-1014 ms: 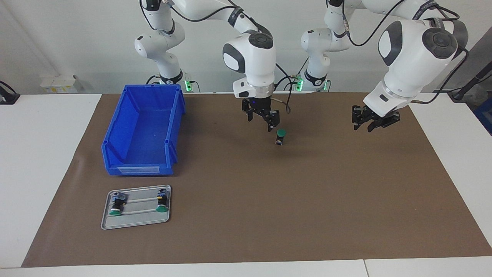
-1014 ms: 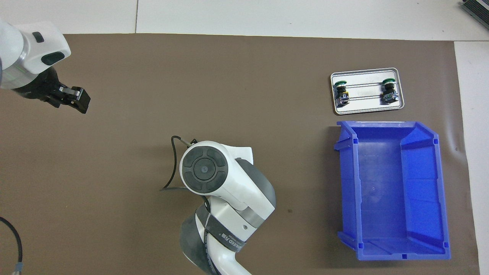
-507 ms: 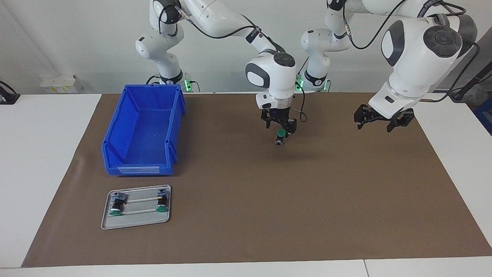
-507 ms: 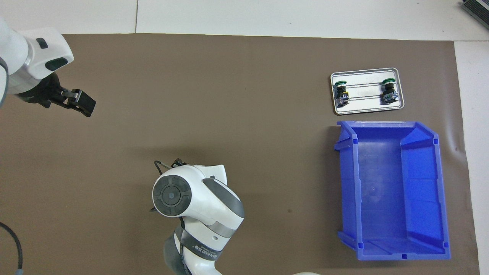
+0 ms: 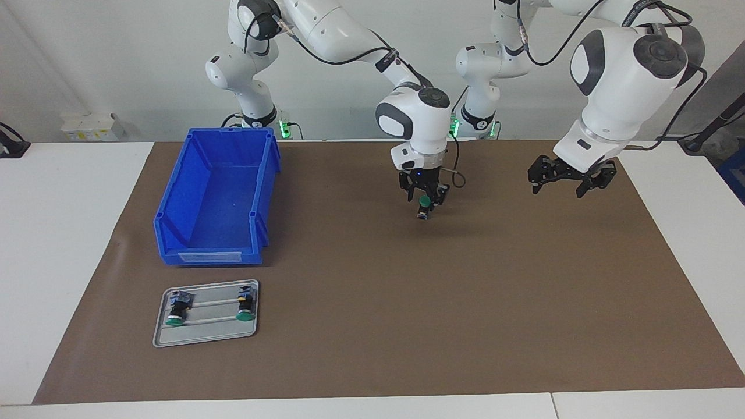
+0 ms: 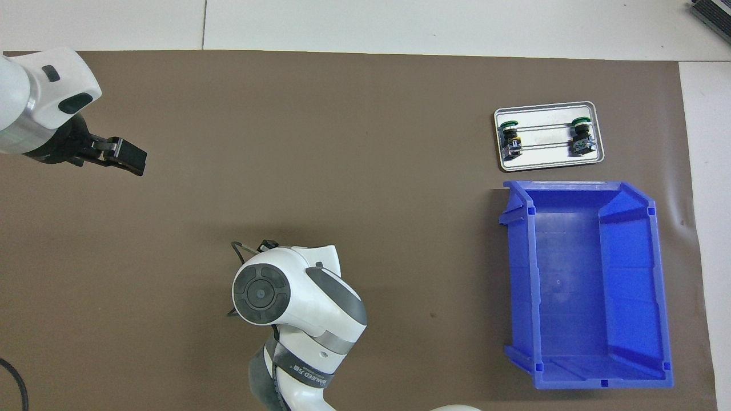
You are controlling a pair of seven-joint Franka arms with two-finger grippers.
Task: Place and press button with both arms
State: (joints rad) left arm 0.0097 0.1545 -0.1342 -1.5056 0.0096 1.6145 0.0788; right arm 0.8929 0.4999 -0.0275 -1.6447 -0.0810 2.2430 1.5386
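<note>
The button (image 5: 425, 204), green cap up on a black body, stands on the brown mat (image 5: 372, 302) near the robots' end, about midway between the arms. My right gripper (image 5: 425, 199) points straight down with its fingers starting to close around the green cap. The overhead view hides this button under the right arm's wrist (image 6: 285, 297). My left gripper (image 5: 566, 181) hangs open and empty over bare mat toward the left arm's end, well apart from the button; in the overhead view the left gripper (image 6: 123, 160) shows at the mat's edge.
A blue bin (image 5: 174, 198) (image 6: 519, 274) stands empty toward the right arm's end. Farther from the robots than the bin lies a grey tray (image 5: 209, 330) (image 6: 548, 161) holding two more green-capped buttons (image 5: 174, 311) (image 5: 245, 307).
My right gripper came over the button, dropped onto it and narrowed its fingers around the cap. My left gripper opened wider and shifted slightly over the mat.
</note>
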